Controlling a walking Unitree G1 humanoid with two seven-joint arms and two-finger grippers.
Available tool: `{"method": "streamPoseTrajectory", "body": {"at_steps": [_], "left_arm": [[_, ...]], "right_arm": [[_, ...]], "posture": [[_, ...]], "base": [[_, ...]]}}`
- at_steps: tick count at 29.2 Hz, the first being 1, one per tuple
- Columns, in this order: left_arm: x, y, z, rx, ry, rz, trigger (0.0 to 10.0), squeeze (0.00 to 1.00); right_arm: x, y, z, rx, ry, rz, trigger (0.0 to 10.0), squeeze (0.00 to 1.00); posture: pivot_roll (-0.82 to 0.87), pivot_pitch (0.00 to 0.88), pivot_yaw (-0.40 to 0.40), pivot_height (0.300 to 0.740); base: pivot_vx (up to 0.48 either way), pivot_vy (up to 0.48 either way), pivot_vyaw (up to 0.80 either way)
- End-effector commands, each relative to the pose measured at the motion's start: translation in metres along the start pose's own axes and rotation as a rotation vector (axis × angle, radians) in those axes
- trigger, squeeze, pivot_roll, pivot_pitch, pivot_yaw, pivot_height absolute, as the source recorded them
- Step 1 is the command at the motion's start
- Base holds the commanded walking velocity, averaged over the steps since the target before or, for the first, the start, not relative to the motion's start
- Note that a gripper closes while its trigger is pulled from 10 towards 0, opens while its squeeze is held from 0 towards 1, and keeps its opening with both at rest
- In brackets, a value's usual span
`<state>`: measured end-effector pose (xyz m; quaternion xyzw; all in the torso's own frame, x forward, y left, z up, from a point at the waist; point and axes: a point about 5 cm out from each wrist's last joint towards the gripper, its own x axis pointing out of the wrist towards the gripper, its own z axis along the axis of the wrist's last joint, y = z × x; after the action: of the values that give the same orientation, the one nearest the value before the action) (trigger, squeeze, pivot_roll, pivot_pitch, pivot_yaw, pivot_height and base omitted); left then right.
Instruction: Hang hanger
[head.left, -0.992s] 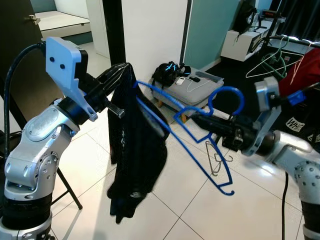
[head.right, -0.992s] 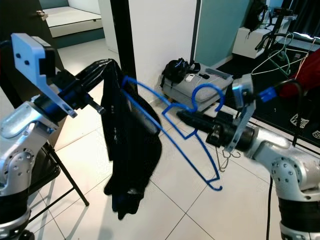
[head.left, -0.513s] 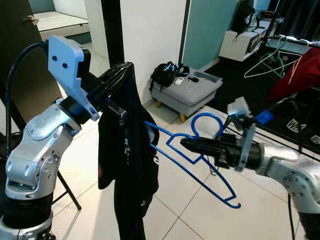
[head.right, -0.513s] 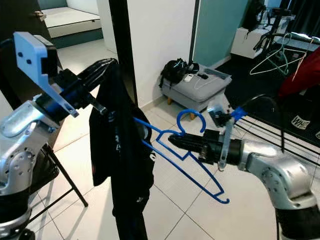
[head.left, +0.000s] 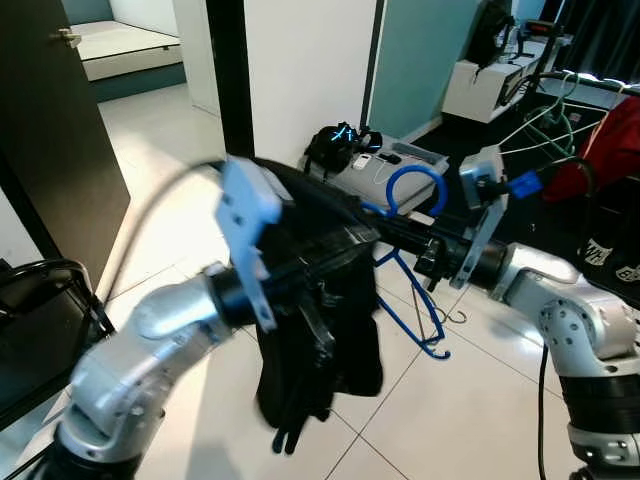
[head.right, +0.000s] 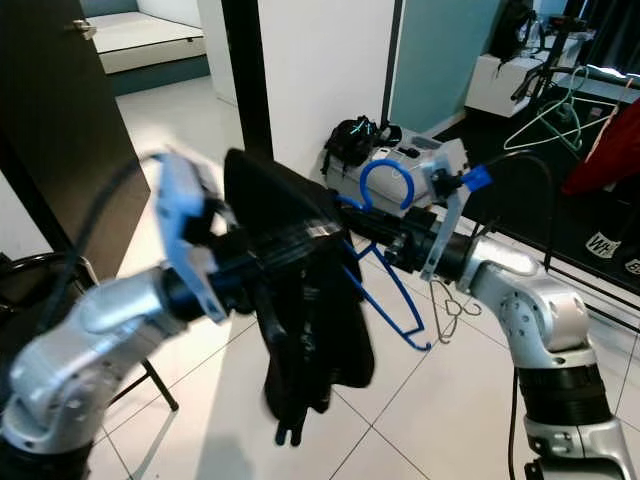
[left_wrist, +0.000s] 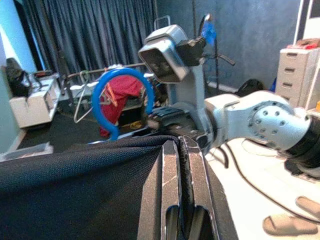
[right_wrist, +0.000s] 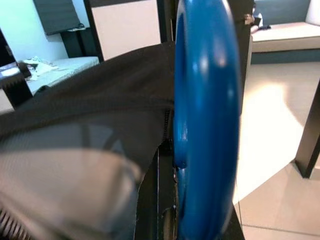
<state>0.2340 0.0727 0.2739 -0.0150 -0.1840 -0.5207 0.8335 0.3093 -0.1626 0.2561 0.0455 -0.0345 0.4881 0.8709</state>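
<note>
Left eye view: your left gripper (head.left: 345, 245) reaches across mid-frame, blurred, pinching the top of a black garment (head.left: 325, 340) that hangs over the floor (head.left: 470, 400). Your right gripper (head.left: 395, 232) meets it from the right, gripping the blue hanger (head.left: 410, 300) just below its hook; the hanger's far end is buried in the garment. A grey stool (head.left: 385, 170) with a black bag (head.left: 335, 145) stands behind, near the wall.

Right eye view: same scene; the hanger's lower bar (head.right: 395, 305) shows beside the cloth, above a wire hanger (head.right: 450, 315) lying on the tiles.

Left wrist view: fingers (left_wrist: 172, 165) pressed nearly together with black cloth clamped between them. The blue hook (left_wrist: 120, 102) stands just past the fingertips, with your right arm (left_wrist: 260, 122) behind it.

Right wrist view: the blue hook (right_wrist: 202, 120) sits close up, held between the fingers, which are closed on it; black cloth (right_wrist: 100, 85) touches it at the far side.
</note>
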Motion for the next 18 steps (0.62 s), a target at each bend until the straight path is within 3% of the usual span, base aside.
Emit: {"method": "streamPoseTrajectory", "body": {"at_steps": [1, 10, 18], "left_arm": [[0.002, -0.005, -0.001, 0.000, -0.004, -0.021, 0.0, 0.00], [0.006, -0.017, -0.017, -0.074, 0.032, -0.060, 0.0, 0.00], [0.014, -0.048, -0.031, -0.215, 0.019, -0.137, 0.0, 0.00]], "right_arm": [[0.001, -0.001, 0.006, -0.024, -0.028, 0.000, 10.0, 0.00], [0.008, -0.016, 0.024, -0.028, -0.164, -0.104, 10.0, 0.00], [0.014, -0.036, 0.036, 0.045, -0.320, -0.268, 10.0, 0.00]], "posture": [[0.01, 0.000, -0.044, 0.740], [0.01, 0.000, -0.042, 0.740], [0.01, 0.000, -0.043, 0.740]], "base": [[0.000, 0.000, 0.00], [0.000, 0.000, 0.00], [0.000, 0.000, 0.00]]}}
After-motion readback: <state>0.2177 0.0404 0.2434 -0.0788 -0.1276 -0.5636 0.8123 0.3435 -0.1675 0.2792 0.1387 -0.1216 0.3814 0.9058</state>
